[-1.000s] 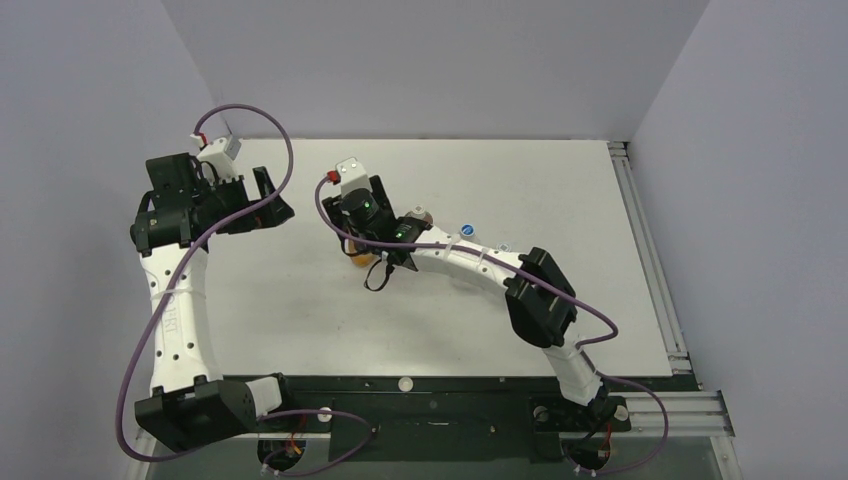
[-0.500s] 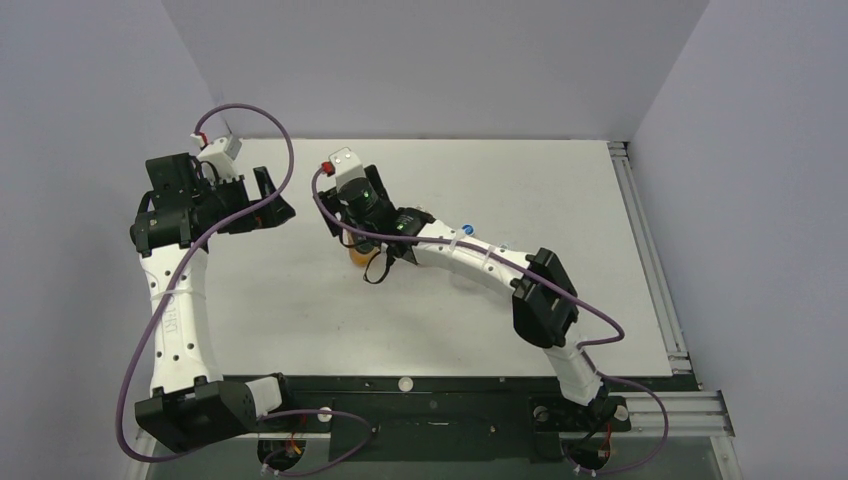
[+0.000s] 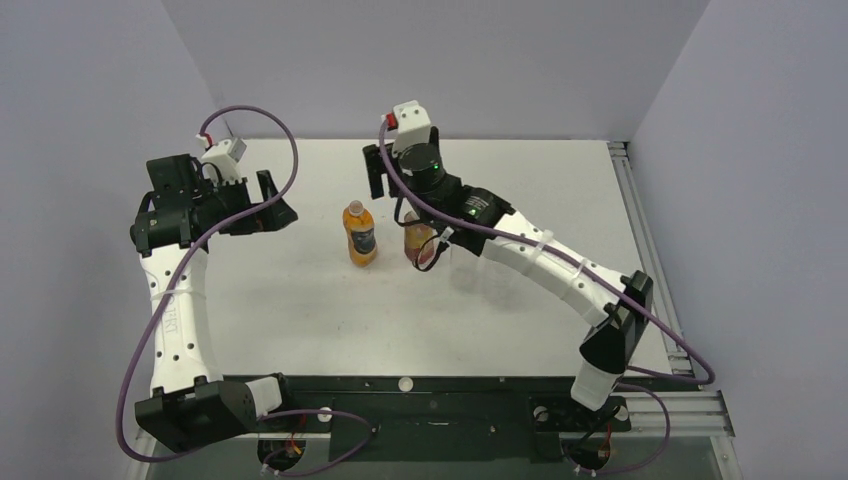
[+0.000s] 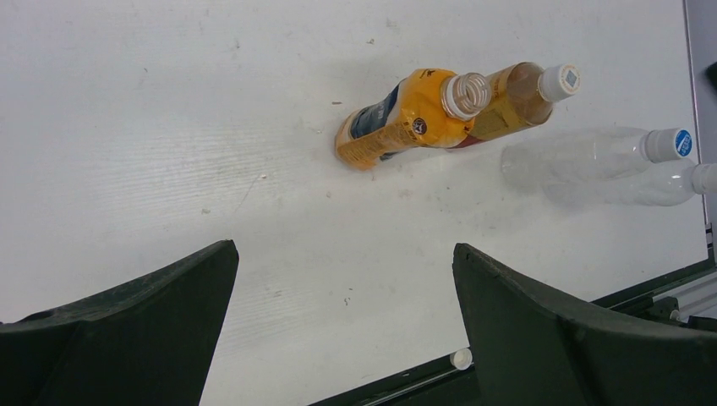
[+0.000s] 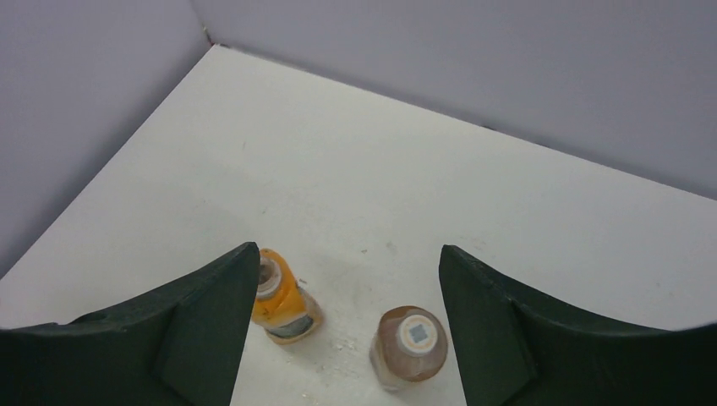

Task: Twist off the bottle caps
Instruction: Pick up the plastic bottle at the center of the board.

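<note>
The right hand has lifted off the orange bottle and swung toward the far side of the desk, where it hangs with fingers spread wide and nothing between them. Below it to the left, that bottle shows a bare threaded neck, so one cap looks done. The brown bottle just beneath has its white cap on, likely next. The left hand waits wide and empty, well apart.
</note>
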Controlling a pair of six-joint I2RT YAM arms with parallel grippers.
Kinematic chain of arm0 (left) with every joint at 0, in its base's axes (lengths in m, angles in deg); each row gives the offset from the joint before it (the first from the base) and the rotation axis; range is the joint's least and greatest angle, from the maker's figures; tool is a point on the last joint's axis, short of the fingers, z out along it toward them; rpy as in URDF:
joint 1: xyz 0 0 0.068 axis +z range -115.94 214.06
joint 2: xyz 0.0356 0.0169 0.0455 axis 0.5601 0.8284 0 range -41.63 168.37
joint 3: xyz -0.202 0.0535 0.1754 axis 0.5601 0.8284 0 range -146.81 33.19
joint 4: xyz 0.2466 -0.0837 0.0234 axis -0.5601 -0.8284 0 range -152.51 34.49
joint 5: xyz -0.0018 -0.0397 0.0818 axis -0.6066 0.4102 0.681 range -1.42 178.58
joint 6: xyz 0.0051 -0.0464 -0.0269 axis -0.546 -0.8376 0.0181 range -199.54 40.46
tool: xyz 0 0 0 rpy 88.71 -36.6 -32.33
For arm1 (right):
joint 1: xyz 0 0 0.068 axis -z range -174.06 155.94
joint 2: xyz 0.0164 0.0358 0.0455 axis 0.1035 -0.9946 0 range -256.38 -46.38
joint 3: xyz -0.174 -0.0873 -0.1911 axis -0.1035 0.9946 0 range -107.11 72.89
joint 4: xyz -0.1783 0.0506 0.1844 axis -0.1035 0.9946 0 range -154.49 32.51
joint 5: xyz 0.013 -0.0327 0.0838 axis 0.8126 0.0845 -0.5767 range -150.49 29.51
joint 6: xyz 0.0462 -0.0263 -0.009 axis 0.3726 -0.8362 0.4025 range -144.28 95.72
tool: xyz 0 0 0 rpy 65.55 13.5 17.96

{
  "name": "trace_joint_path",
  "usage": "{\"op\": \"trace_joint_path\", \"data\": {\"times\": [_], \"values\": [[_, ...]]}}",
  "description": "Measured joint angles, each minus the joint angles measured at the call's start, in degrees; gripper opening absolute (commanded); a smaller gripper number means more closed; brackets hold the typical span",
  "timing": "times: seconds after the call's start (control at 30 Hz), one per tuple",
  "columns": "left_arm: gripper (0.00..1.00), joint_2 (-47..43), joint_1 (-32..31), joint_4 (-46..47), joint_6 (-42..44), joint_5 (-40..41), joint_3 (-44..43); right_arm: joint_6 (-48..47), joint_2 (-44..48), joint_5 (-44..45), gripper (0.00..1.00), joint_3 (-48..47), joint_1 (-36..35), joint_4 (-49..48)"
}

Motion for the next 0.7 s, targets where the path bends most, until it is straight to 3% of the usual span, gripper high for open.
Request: {"op": "trace_joint_path", "data": {"times": [0.23, 0.4, 0.7], "values": [[0.97, 0.0, 0.0, -0.92, 1.49, -0.83, 0.0, 4.2, 3.91, 5.22, 0.61, 5.09, 4.11, 2.47], [0.97, 0.0, 0.0, -1.57, 2.05, -1.44, -0.04, 6.49, 1.51, 5.4, 0.61, 10.71, 5.2, 5.68], [0.96, 0.0, 0.0, -2.01, 2.12, -2.62, -0.33, 8.63, -0.98, 4.59, 0.63, 12.02, 5.75, 6.23]]}}
